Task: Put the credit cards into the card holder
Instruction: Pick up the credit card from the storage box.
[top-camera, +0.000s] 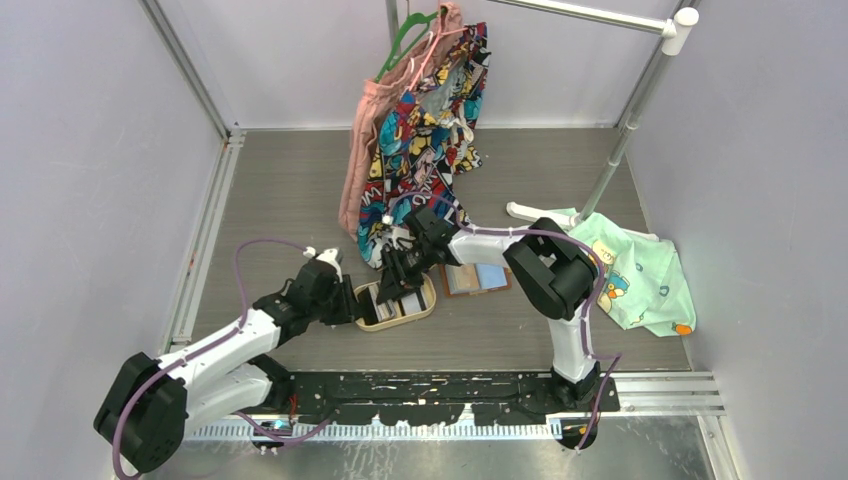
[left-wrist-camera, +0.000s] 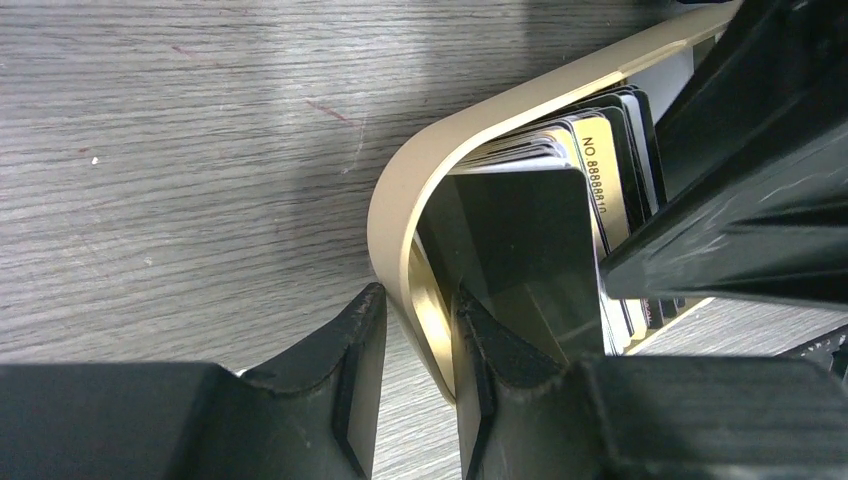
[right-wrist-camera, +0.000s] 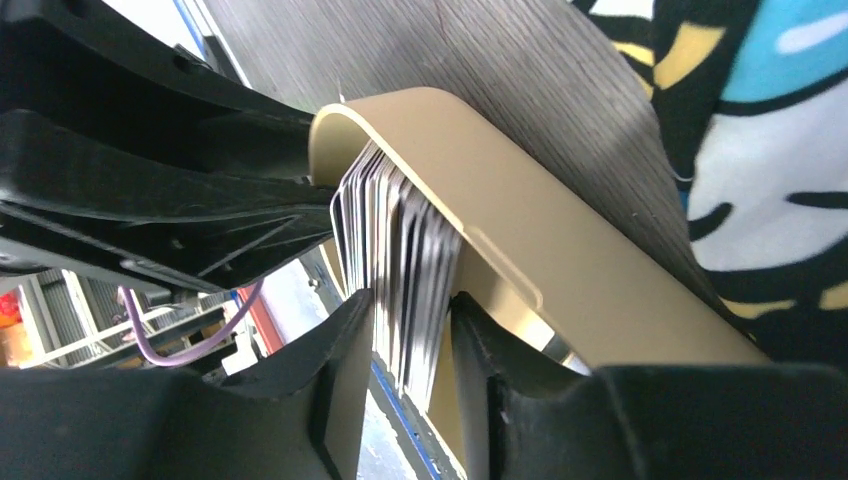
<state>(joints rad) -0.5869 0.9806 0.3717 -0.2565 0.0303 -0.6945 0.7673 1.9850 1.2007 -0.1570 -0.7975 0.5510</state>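
Note:
Several credit cards (left-wrist-camera: 600, 170) stand on edge in an oval light-wood tray (left-wrist-camera: 400, 200) in front of the arm bases; a black card (left-wrist-camera: 530, 240) faces the left wrist camera. My left gripper (left-wrist-camera: 420, 300) is shut on the tray's rounded left wall, one finger outside and one inside. My right gripper (right-wrist-camera: 412, 300) reaches down from the right into the tray (right-wrist-camera: 520, 220), its jaws part open at the stack of cards (right-wrist-camera: 400, 230). The tan card holder (top-camera: 477, 278) lies open on the table just right of the tray (top-camera: 428, 305).
Colourful clothes (top-camera: 425, 130) hang from a rack right behind the tray, brushing the right arm. A metal rack pole (top-camera: 625, 140) slants at the right. A light green cloth (top-camera: 635, 280) lies crumpled at the far right. Grey walls enclose the table.

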